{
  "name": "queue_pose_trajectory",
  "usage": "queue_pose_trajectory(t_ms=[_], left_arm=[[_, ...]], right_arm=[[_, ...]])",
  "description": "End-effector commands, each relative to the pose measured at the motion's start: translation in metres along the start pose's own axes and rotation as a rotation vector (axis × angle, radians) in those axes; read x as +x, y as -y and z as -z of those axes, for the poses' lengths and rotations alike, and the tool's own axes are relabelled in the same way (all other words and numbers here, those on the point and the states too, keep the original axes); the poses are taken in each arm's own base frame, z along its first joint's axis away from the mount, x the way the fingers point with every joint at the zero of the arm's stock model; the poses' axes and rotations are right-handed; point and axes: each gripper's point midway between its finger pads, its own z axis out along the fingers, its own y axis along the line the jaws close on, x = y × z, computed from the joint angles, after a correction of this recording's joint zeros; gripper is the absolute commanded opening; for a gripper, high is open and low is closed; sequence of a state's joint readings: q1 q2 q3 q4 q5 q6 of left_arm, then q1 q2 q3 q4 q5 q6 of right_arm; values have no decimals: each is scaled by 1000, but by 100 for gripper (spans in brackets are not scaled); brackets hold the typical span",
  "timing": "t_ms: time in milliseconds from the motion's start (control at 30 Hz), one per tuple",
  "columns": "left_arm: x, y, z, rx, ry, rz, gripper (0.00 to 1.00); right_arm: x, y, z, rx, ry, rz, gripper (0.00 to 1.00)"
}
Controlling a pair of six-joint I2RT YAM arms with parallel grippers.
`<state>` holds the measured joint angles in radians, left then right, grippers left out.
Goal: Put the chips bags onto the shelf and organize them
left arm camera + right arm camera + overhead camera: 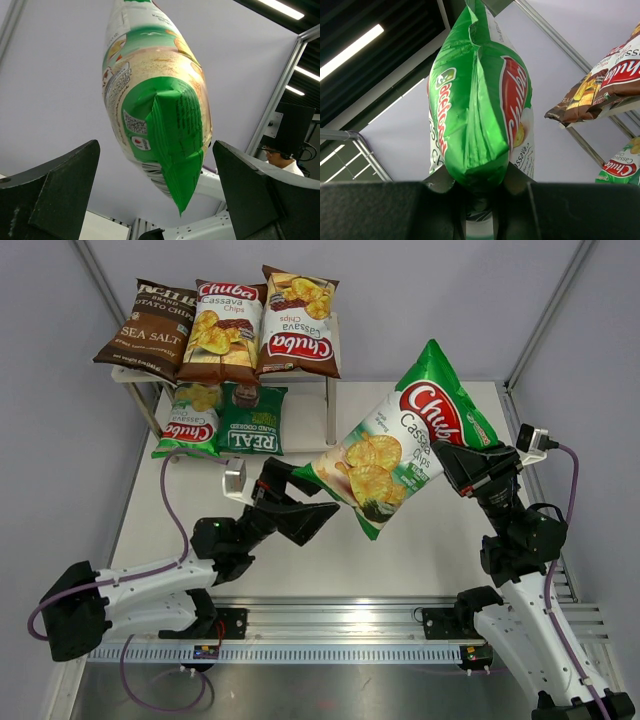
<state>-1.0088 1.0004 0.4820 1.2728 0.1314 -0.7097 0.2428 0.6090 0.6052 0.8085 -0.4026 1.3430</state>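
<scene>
Currently the green Chuba cassava chips bag point(395, 450) hangs tilted in the air over table centre, well apart from the shelf point(330, 410) at 11 o'clock. The right gripper point(452, 455) is nipped narrowly onto the bag's edge on its 3 o'clock side. The left gripper point(318, 502) gapes fully and holds nothing, just beside the bag's lower corner at 8 o'clock.

Handling estimate: light, air-puffed pillow, so likely crushable. The glossy film is probably slippery. The flat crimped seams look like safer purchase than the rounded belly. The shelf has pale boards on thin metal legs.
</scene>
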Motion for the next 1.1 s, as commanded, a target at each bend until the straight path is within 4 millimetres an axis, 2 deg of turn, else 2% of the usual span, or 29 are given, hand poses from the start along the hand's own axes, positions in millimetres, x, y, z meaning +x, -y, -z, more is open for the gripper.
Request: queue_pose_trajectory(t_ms=[0,133,233,500,667,700,733,767,833,867,967,1000,1067], left_arm=[[-31,38,-17,168,129,-14,99],[-28,45,-26,210,129,-10,99],[-24,42,-33,192,108,-17,99],[-28,50,-35,222,103,-58,99],[-25,43,-40,186,87,-37,98],[-24,37,-39,158,92,-34,81],[-24,37,-39,158,92,-34,80],[-24,34,-39,143,95,-34,66],[-18,25,-36,105,82,-28,49],[-17,20,-35,79,78,-23,36],[-4,5,-23,19,48,-14,22],[1,0,-16,1,33,-16,17],[9,-8,-7,-36,8,-11,15]], right_arm=[[-4,-22,0,-84,20,20,8],[1,-17,1,-71,-4,31,8],[7,-12,4,-65,-33,26,8],[30,8,11,-3,-160,22,9],[44,20,21,20,-216,19,9],[49,24,27,26,-238,21,11],[50,24,27,26,-238,21,11],[52,25,29,29,-247,29,13],[53,27,33,49,-253,43,16],[53,28,34,52,-252,71,17],[50,33,37,86,-233,109,33],[49,31,39,91,-224,119,41],[48,39,41,133,-213,132,57]])
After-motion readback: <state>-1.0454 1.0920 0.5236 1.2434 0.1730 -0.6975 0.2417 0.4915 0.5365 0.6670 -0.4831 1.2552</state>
